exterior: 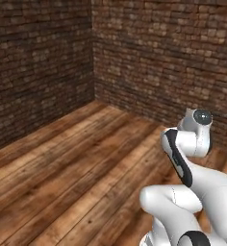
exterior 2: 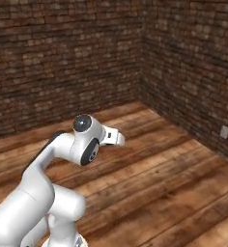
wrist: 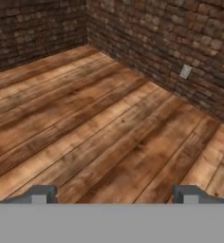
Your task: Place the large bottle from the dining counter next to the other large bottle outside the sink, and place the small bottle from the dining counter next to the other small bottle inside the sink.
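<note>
Gripper (wrist: 114,193): two small dark finger tips (wrist: 42,193) at the bottom of the hand view, set wide apart, jaws spread, nothing between them. It hangs above bare floor and touches nothing.

Arm (exterior: 190,144): white with dark joints, folded close over the base; rises at the lower right of the left base view and the lower left of the right base view, where its upper link (exterior 2: 87,140) points toward the room corner.

Wooden floor (wrist: 95,128): long brown planks with darker streaks, running from under the finger tips to the walls; bare across all three views.

Brick walls (exterior 2: 63,58): dark brown brick, two walls meeting in a corner ahead of the arm, both rising from the floor's far edge.

Wall outlet (wrist: 185,72): small pale plate, low on the right-hand wall, just above the floor; it appears also at the right edge of the right base view.

Task items: bottles, dining counter and sink cannot be located from these views.
</note>
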Robot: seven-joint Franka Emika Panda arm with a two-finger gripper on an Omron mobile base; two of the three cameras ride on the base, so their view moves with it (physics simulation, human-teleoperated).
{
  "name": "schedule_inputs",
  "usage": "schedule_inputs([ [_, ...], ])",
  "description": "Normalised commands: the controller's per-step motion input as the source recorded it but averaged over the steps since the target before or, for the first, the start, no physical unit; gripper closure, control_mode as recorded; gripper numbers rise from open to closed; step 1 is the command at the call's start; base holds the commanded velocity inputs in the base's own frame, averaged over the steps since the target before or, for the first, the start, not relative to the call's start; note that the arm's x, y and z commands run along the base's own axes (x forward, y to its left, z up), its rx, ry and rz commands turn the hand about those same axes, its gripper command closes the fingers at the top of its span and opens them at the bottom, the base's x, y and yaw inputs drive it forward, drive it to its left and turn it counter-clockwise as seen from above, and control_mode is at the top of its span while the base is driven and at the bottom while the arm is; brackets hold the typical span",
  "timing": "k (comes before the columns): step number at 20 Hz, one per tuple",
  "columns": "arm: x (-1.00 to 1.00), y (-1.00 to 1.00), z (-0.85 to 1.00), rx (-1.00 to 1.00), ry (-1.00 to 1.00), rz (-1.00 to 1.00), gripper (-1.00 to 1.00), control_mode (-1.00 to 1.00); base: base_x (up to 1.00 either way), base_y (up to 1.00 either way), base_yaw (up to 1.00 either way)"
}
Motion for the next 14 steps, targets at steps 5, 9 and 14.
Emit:
schedule_inputs([
  [5, 0.0, 0.0, 0.0, 0.0, 0.0, 0.0, -1.0, 1.0, 0.95, 0.9, 0.52],
  [9, 0.0, 0.0, 0.0, 0.0, 0.0, 0.0, -1.0, 1.0, 0.84, 0.89, 0.55],
  [14, 0.0, 0.0, 0.0, 0.0, 0.0, 0.0, -1.0, 1.0, 0.74, 0.89, 0.57],
])
